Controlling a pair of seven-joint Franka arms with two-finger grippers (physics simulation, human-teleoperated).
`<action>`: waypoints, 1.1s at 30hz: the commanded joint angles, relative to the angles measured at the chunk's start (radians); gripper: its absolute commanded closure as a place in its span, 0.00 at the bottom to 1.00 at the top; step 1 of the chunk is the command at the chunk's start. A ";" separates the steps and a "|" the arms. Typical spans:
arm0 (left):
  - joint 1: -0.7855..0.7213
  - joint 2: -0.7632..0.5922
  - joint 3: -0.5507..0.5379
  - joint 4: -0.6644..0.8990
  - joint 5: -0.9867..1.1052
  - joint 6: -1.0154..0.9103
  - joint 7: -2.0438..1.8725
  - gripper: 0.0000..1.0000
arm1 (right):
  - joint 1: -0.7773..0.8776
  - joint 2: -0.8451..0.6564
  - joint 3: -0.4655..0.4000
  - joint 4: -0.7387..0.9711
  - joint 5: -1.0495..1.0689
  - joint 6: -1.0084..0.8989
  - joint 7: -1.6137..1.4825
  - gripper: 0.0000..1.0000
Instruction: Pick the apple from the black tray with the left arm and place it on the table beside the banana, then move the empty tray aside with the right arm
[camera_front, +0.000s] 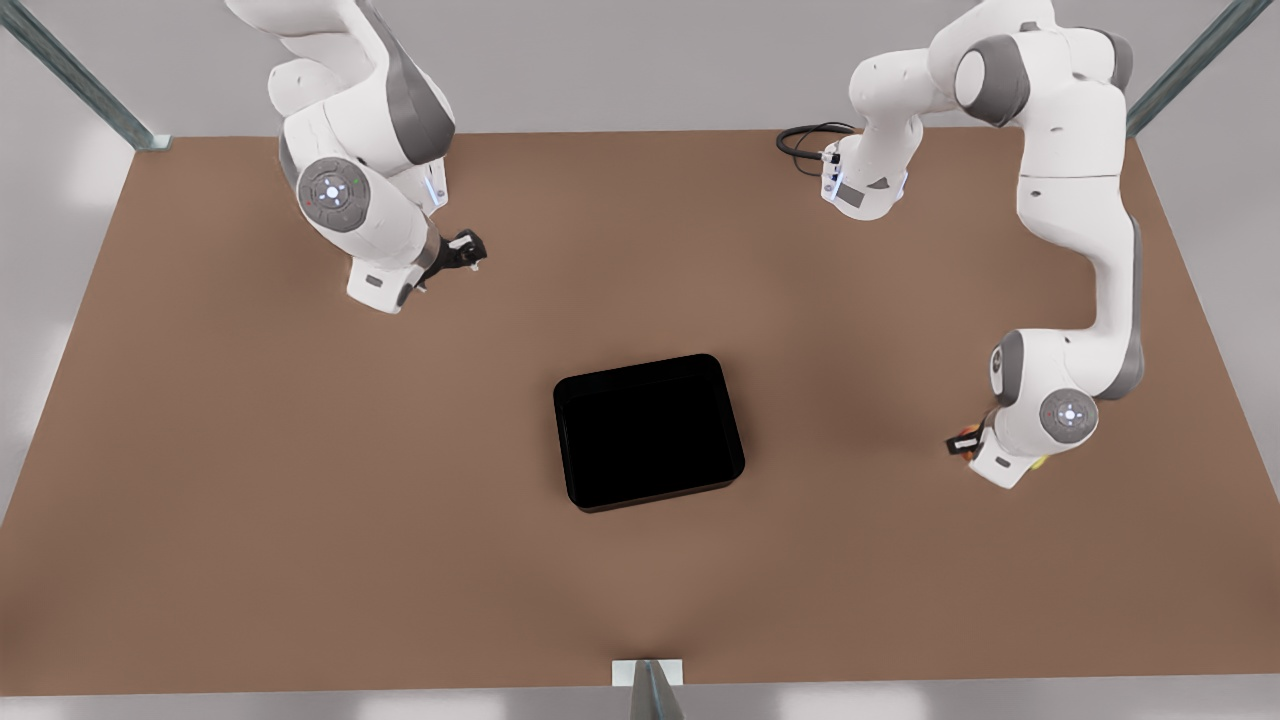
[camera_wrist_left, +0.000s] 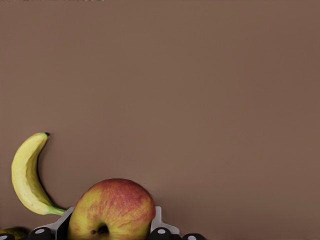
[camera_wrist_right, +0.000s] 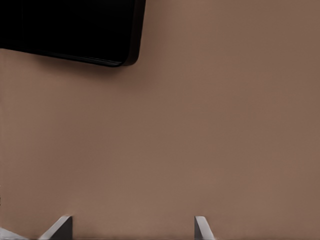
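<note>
I am looking down on the brown table (camera_front: 300, 520), the biggest thing in front of me, with grey surround at its edges. Two white Franka arms stand on its far side. The left arm (camera_front: 1070, 200) rises at the front view's right, a wide black cable loop (camera_front: 805, 140) trailing at its base, and folds down toward the table's right part. The right arm (camera_front: 350, 130) stands at the front view's left, bent low near its own base and well apart from the tray; it waits there.

The black tray (camera_front: 648, 430) lies near the middle of the table, glossy, with nothing in it that I can see. In the right wrist view one rounded corner of it (camera_wrist_right: 75, 30) shows beyond the right gripper (camera_wrist_right: 132, 227), whose two fingers stand spread apart over bare tabletop, holding nothing.

The left gripper (camera_wrist_left: 112, 231) is low over the table at the front view's right, mostly hidden under its wrist there. In the left wrist view its fingers (camera_wrist_left: 159, 222) sit against both sides of the apple (camera_wrist_left: 112, 210), gripping it. The apple is red and yellow, its stem hollow facing the camera. The banana (camera_wrist_left: 27, 175) lies on the table just beside the apple, not touching it, its dark tip pointing away.
</note>
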 joint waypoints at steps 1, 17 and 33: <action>0.021 0.014 0.001 -0.020 -0.002 0.255 0.694 0.46 | -0.065 0.031 0.003 -0.009 0.017 0.158 0.447 0.07; 0.012 -0.198 -0.084 0.380 -0.127 -0.523 0.513 0.00 | -0.036 0.278 -0.016 0.206 -0.043 0.253 0.574 0.00; 0.012 -0.296 -0.040 0.414 -0.235 -0.658 0.309 0.00 | 0.113 0.492 -0.017 0.242 -0.141 0.508 0.591 0.00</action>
